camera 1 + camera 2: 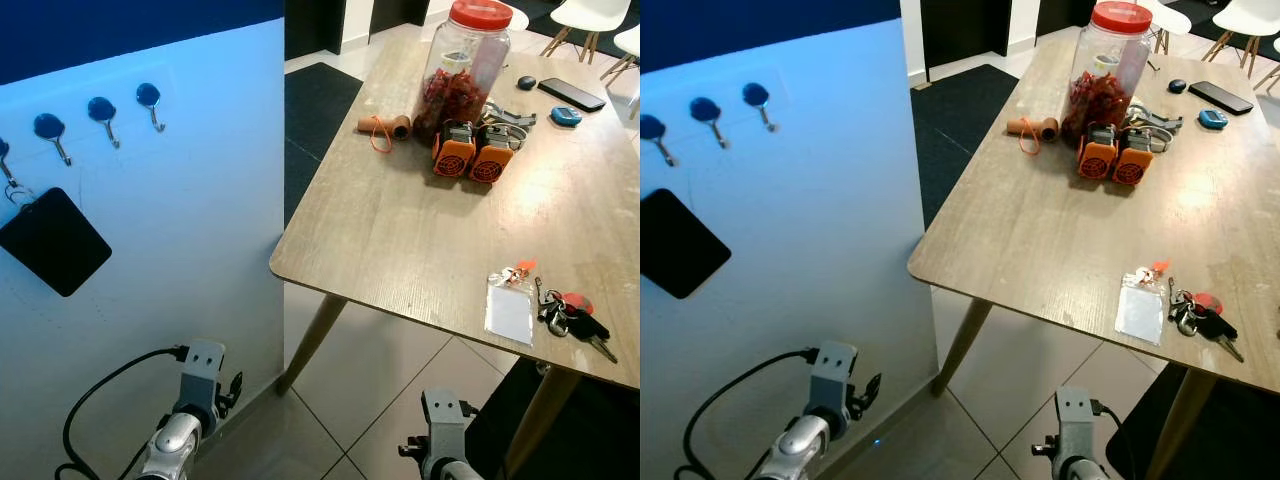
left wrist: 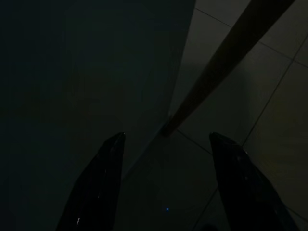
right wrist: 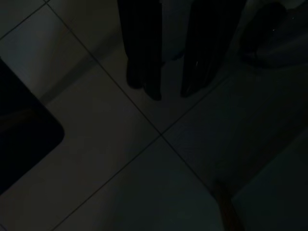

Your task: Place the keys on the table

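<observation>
On the table (image 1: 400,240), keys (image 1: 572,317) lie well above both hanging jaws

Silver left arm (image 1: 180,430) trails a black cable (image 1: 95,400); each gripper has long black fingers (image 2: 96,187).

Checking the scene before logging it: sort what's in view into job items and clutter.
Job: keys with clear badge holder, lying on the wooden table; left tool open and idle.

Clutter: red-lidded jar, two orange units, phone, wall hooks, black pouch.
</observation>
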Motion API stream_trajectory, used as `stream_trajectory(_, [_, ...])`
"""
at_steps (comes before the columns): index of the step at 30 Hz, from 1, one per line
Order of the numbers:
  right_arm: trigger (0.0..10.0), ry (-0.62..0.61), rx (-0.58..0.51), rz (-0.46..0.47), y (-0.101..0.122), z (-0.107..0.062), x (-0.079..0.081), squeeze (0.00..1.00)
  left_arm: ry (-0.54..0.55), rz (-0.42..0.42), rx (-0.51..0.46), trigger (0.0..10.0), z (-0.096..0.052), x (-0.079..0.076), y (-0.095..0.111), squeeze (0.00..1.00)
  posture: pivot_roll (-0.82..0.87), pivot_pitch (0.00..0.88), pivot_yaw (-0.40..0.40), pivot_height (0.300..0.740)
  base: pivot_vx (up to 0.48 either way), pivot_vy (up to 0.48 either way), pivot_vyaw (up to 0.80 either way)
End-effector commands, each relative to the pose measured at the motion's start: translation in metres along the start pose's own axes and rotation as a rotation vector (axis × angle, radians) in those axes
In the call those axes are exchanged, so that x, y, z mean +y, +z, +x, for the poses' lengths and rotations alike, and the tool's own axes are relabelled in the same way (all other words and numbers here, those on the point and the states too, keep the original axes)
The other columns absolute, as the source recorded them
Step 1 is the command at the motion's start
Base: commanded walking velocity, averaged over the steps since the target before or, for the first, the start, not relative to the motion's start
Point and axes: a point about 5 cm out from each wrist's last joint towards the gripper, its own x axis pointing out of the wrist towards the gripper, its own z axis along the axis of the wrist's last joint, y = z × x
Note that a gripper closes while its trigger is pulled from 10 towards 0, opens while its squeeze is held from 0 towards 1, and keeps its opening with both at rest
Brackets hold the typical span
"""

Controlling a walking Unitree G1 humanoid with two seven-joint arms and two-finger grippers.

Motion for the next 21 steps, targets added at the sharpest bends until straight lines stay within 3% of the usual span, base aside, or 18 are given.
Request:
stream_trajectory(1, [10.0,-0.022,-0.003,0.075,-0.0015,-0.0007,-0.0030,0.00,0.009,-0.007,0.024,10.0,-0.0025,0.0015,-0.0054,0.00,0.05,0.021,-0.048,0.740,0.000,0.000,0.00])
stream_trajectory(6, [10.0,-0.002,-0.017,0.048,0.0013,-0.0003,-0.0019,0.00,0.009,-0.007,0.024,10.0,-0.0023,0.0012,-0.0053,0.00,0.05,0.024,-0.046,0.740,0.000,0.000,0.00])
stream_trajectory(21, [10.0,0.008,-0.032,0.057,0.0040,0.0004,0.0000,0.00,0.014,-0.016,0.023,10.0,-0.0023,-0.0001,-0.0057,0.00,0.05,0.034,-0.049,0.740,0.000,0.000,-0.76])
